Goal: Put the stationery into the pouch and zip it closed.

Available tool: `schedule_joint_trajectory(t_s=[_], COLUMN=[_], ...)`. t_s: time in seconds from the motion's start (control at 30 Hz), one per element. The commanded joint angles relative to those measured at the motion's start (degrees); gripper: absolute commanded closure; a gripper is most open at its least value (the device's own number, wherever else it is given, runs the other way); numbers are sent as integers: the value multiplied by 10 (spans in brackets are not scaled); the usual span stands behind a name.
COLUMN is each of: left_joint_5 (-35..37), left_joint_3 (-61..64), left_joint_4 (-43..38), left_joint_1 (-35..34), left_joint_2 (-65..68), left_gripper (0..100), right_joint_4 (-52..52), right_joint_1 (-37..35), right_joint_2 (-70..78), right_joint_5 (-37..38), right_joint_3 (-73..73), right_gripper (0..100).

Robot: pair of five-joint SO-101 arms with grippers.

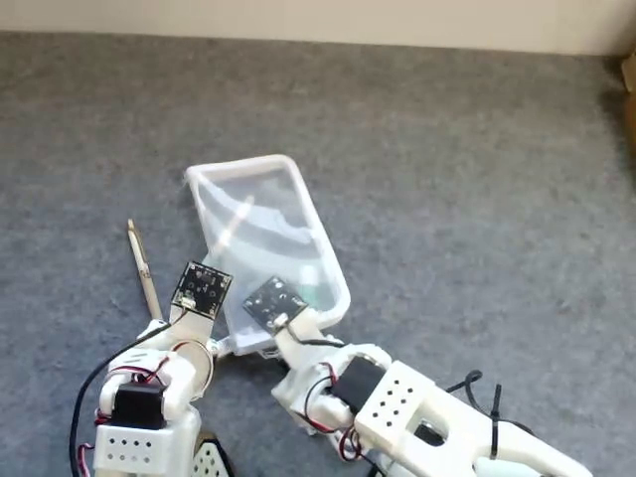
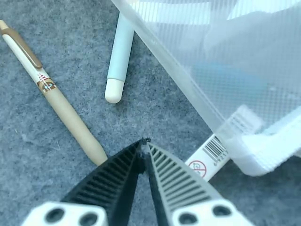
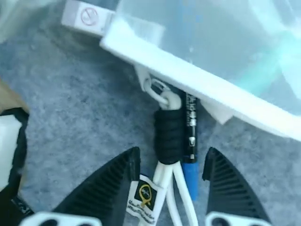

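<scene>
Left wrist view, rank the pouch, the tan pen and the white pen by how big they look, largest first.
1. pouch
2. tan pen
3. white pen, though the pouch hides its far end, so this place is unsure.

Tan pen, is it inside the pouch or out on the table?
Out: the tan pen lies on the grey surface beside the mesh pouch, not touching it.

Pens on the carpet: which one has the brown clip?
The beige pen, lying clear of the pouch. The white pen beside it shows no clip, and its far end goes behind the pouch's edge.
</scene>
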Motion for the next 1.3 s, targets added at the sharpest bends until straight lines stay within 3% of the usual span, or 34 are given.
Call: schedule_joint_trajectory(t_s=[0.0,0.23,0.53,0.63,0.73,1.27], left_joint_5=[6,6,6,6,6,5], left_joint_3=[14,14,14,14,14,14], left_joint_4=[4,4,4,4,4,4], left_joint_1=[-9,-9,-9,-9,-9,-5], left_joint_2=[-2,-2,-2,-2,-2,-2], left_gripper=[993,993,993,993,993,993], right_joint_4=[-26,-97,-101,-101,-101,-55], right_joint_1=[-13,19,24,24,24,70], right_joint_2=[-16,36,133,124,98,-197], right_joint_5=[3,6,6,14,73,84], right_joint_3=[-24,8,7,7,7,52], right_gripper=[809,817,822,902,998,994])
